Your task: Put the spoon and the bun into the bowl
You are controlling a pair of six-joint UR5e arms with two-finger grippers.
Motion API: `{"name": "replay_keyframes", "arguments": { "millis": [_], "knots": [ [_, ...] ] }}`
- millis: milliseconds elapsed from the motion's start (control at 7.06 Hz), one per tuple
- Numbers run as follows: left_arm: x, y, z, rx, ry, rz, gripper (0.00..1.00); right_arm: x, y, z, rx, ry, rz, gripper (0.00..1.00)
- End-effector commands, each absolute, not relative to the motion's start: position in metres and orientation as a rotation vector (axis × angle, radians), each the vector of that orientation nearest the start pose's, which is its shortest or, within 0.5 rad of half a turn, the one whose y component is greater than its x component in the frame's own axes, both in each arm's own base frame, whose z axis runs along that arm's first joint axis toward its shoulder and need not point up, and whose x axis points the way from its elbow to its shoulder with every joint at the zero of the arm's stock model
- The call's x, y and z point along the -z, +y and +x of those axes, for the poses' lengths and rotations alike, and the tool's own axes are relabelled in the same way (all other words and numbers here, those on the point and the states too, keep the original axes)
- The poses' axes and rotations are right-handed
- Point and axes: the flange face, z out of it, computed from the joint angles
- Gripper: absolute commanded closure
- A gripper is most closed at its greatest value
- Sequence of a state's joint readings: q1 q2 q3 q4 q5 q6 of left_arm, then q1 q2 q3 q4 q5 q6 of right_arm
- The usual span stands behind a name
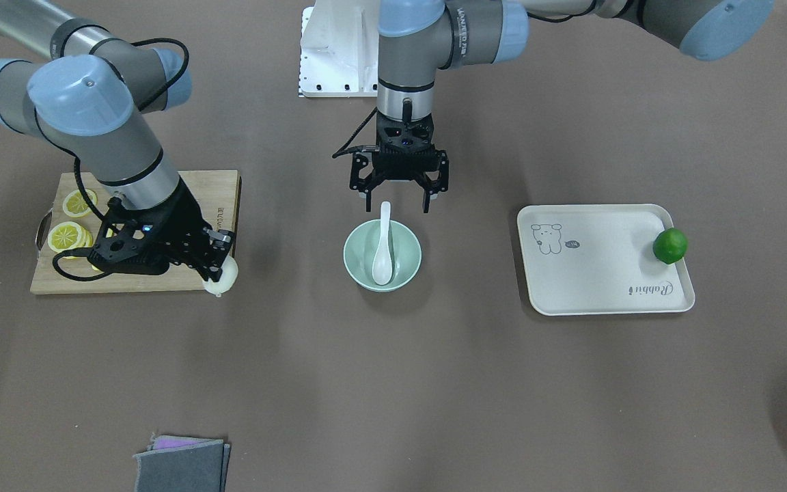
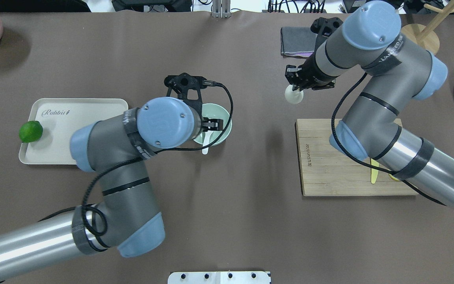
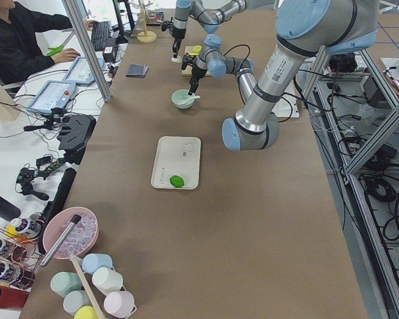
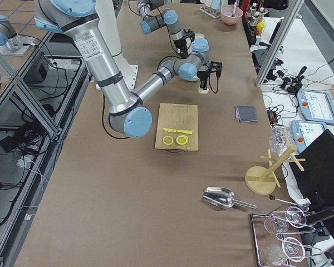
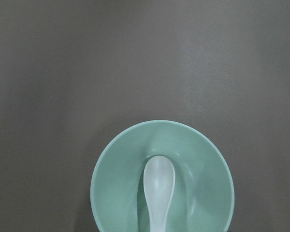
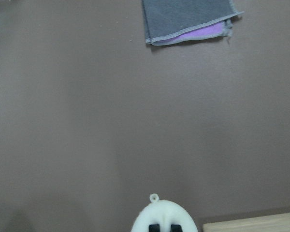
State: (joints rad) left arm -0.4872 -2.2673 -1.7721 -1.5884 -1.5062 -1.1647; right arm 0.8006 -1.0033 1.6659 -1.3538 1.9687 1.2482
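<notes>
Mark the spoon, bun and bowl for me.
spoon (image 1: 382, 266): exterior front-facing view, on the scoop lying inside the bowl.
bun (image 2: 293, 96): overhead exterior view, on its rounded white side.
bowl (image 5: 203, 166): left wrist-mounted view, on the inner wall beside the spoon.

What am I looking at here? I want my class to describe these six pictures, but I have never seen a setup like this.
These are two robot arms at a brown table. Each arm ends in a two-finger gripper. Two pictures look down on the table, one facing the robot and one from behind it. Two are taken from the table's ends, and two come from cameras on the wrists.

The left gripper is open above a green bowl with a white spoon lying in it. The right gripper is closed on a white bun beside a wooden board with lemon slices on it.

Also there are a beige tray with a lime at its edge, and a folded cloth.
</notes>
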Motion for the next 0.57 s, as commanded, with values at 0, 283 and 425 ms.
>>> {"name": "replay_keyframes", "arguments": {
  "millis": [0,283,425],
  "knots": [
    [-0.232,-0.474,0.433,-0.061,0.651,0.578,0.02,-0.207,-0.521,-0.469,-0.301,-0.95,0.222,1.0],
    [-0.274,-0.523,0.363,0.01,0.644,0.582,0.02,-0.164,-0.517,-0.527,-0.317,-0.962,0.239,1.0],
    [-0.274,-0.542,0.33,0.017,0.731,0.516,0.02,-0.146,-0.509,-0.549,-0.343,-0.962,0.263,1.0]
  ]
}}
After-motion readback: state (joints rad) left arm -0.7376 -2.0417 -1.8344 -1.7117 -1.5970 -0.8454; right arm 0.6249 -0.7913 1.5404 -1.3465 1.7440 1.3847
